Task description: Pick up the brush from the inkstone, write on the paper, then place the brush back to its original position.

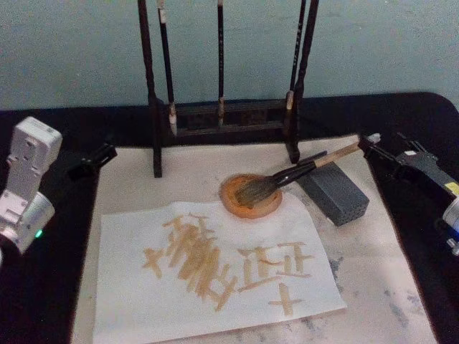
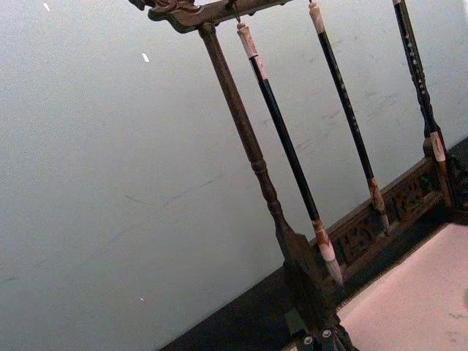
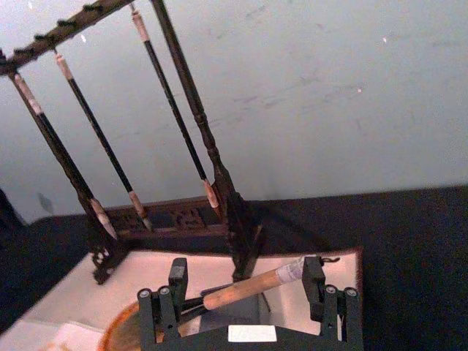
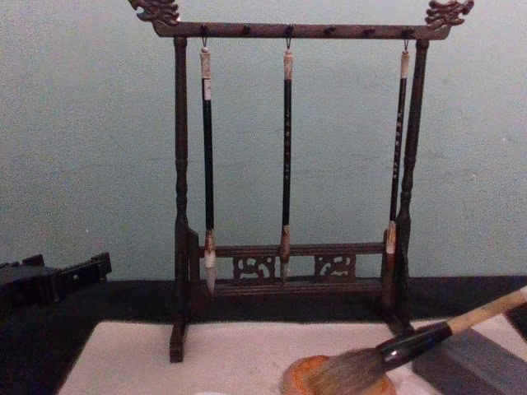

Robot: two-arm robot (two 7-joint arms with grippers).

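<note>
tan wood, black ferrule, grey-brown tuft: the brush (image 1: 292,175) lies slanted, its tuft resting on the round orange inkstone (image 1: 237,208) and its handle propped on a grey block (image 1: 337,195) just right of the inkstone. my right gripper (image 1: 373,145) sits farther right of the inkstone, at the handle's end, fingers (image 3: 177,281) spread apart with the handle lying in the gap. on my side of the inkstone, just beside it, the paper (image 1: 143,301) lies flat on a pale mat (image 1: 193,165), marked with tan strokes. behind the inkstone stands a dark wooden stand (image 1: 222,118) hung with three slim brushes. my left gripper (image 1: 93,159) is parked well left of the inkstone over the black table (image 1: 50,301), open.
</note>
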